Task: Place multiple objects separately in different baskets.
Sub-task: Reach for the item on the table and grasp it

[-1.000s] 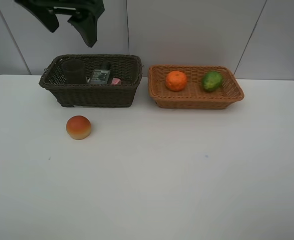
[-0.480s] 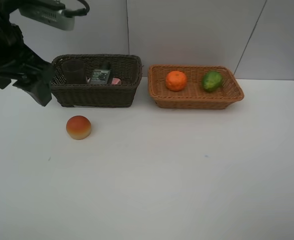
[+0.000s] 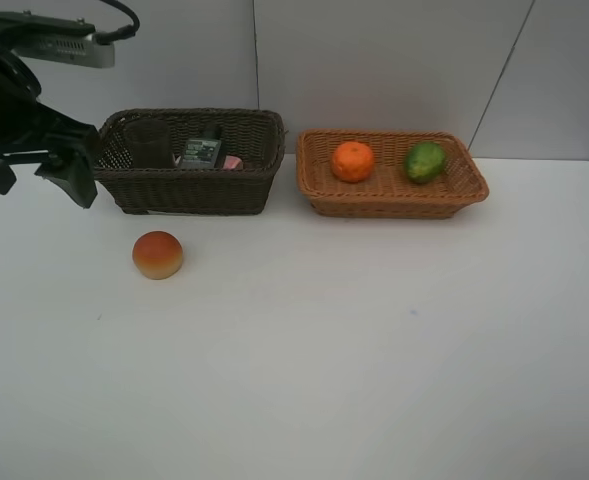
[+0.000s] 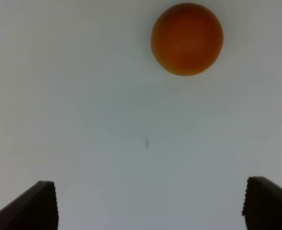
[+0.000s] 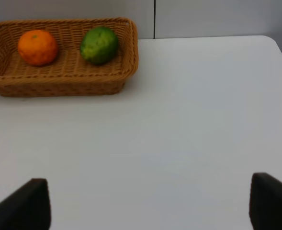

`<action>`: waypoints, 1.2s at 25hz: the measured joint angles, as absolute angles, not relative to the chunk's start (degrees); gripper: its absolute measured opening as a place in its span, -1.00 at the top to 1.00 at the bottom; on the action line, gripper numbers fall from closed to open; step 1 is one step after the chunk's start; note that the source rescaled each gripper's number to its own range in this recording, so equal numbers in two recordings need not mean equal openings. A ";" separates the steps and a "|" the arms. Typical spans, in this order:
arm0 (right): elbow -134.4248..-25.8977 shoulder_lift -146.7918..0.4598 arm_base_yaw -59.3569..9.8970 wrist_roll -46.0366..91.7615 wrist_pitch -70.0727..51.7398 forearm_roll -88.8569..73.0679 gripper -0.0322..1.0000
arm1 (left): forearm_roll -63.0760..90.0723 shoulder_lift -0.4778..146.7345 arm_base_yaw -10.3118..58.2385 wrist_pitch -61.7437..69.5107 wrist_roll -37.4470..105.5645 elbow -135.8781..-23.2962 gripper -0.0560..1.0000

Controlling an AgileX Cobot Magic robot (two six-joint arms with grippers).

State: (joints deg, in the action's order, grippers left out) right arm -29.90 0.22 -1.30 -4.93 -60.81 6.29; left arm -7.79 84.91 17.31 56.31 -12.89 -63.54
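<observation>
The left gripper (image 3: pixel 34 178) is hovering with jaws spread wide and empty. The peach (image 3: pixel 157 254) is sitting on the table (image 3: pixel 374 340), ahead of it, before the dark basket (image 3: pixel 184 190), nearer this arm.

2 baskets (image 3: pixel 184 190), 3 fruits (image 3: pixel 157 254).

A plain white counter (image 3: pixel 374 360) fills most of the high view, smooth and matte. 2 tiny dark specks mark it, 1 toward the left (image 3: pixel 99 318) and 1 right of the middle (image 3: pixel 412 313); the left wrist view shows a small speck (image 4: pixel 146 143) too. Behind the counter stands a pale grey wall (image 3: pixel 394 60) of flat panels, split by thin dark seams (image 3: pixel 256 55), 1 upright and others slanting.
</observation>
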 joint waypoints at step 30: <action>-29.90 0.22 -1.30 -4.93 -60.81 6.29 -0.60 | -2.67 113.14 16.78 46.68 2.53 -74.09 -1.00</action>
State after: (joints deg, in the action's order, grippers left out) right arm -29.90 0.22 -1.30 -4.93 -60.81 6.29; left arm -2.67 113.14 16.78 46.68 2.53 -74.09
